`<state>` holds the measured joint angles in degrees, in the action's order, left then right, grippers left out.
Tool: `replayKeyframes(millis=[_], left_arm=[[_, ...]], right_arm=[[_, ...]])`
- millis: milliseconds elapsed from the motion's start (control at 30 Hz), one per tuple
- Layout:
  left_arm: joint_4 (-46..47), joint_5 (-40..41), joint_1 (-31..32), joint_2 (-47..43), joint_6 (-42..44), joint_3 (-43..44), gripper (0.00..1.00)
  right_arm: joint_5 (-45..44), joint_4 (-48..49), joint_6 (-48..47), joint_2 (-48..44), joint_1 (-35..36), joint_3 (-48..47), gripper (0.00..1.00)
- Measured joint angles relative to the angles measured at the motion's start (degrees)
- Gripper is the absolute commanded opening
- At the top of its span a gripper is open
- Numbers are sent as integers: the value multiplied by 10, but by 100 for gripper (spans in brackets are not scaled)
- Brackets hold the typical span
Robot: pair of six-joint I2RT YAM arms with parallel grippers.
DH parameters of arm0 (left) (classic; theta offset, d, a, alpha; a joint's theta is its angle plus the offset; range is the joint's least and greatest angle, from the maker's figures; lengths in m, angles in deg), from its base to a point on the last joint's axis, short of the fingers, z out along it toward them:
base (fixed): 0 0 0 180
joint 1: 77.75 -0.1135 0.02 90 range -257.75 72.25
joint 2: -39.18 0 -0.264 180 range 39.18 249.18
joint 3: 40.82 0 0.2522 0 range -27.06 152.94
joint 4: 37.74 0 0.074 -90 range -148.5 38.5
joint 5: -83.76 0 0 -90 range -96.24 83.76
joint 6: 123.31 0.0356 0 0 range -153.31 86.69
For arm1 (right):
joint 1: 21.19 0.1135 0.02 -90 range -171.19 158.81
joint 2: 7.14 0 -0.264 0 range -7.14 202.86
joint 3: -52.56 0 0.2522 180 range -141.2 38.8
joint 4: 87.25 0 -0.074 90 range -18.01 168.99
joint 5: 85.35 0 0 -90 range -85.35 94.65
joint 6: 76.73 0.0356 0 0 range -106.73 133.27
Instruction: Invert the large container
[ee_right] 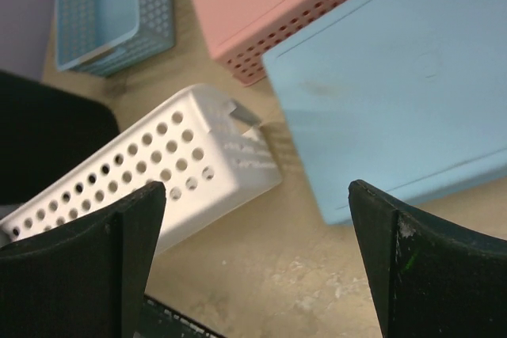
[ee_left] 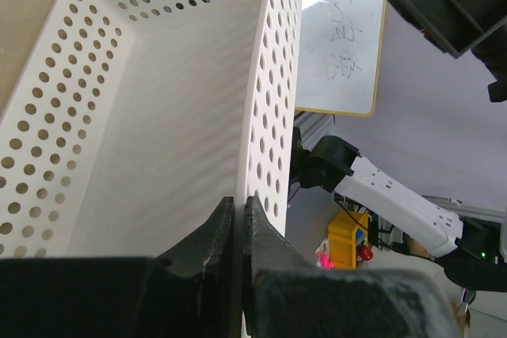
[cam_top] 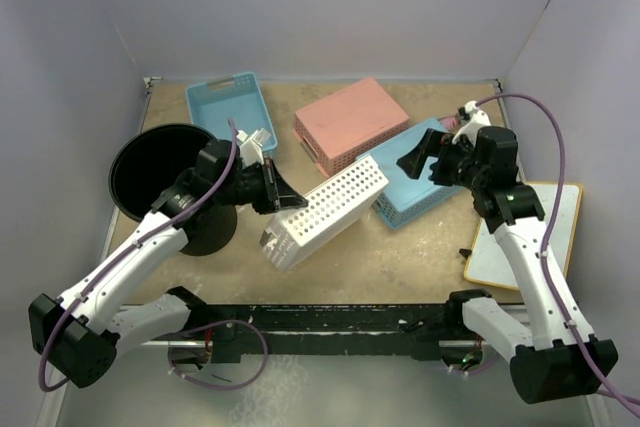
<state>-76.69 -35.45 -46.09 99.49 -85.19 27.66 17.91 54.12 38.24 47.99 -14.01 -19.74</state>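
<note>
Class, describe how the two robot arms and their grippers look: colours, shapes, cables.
Both arms have white shell links joined by black joints and black bases. The left arm and right arm each carry a mauve cable looping outside the links. The left gripper and right gripper are matte black with broad, wedge-shaped fingers. No sleeves or readable markings show.

The bin [cam_top: 150, 162] was smooth black plastic with a dull sheen. The white basket [ee_left: 158, 116] was matt perforated plastic, and the pink basket [cam_top: 350, 125] was likewise matt plastic. The table [cam_top: 400, 257] looked rough, sandy and scuffed with pale smears. The whiteboard [cam_top: 530, 237] was glossy and caught the light.
</note>
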Motion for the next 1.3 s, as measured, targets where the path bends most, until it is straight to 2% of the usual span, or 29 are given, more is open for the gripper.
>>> replayKeyframes(millis=[133, 367, 733, 867, 1033, 1167, 1300], left_arm=[[50, 9, -11, -19, -25, -47, 0], [96, 15, -52, -30, -57, -89, 0], [77, 59, -60, -40, -38, -89, 0], [92, 55, -61, -37, -36, -89, 0], [112, 47, -61, -34, -37, -98, 0], [120, 40, -61, -34, -36, -106, 0], [129, 37, -62, -37, -37, -113, 0]], right_arm=[[103, 26, 3, 0, 6, 43, 100], [173, 60, 21, 2, 23, 94, 100], [133, 105, 82, 96, 138, 98, 99], [123, 138, 110, 101, 142, 103, 100], [70, 152, 130, 103, 139, 101, 100], [49, 144, 107, 153, 127, 49, 100], [68, 167, 87, 208, 114, -5, 100]])
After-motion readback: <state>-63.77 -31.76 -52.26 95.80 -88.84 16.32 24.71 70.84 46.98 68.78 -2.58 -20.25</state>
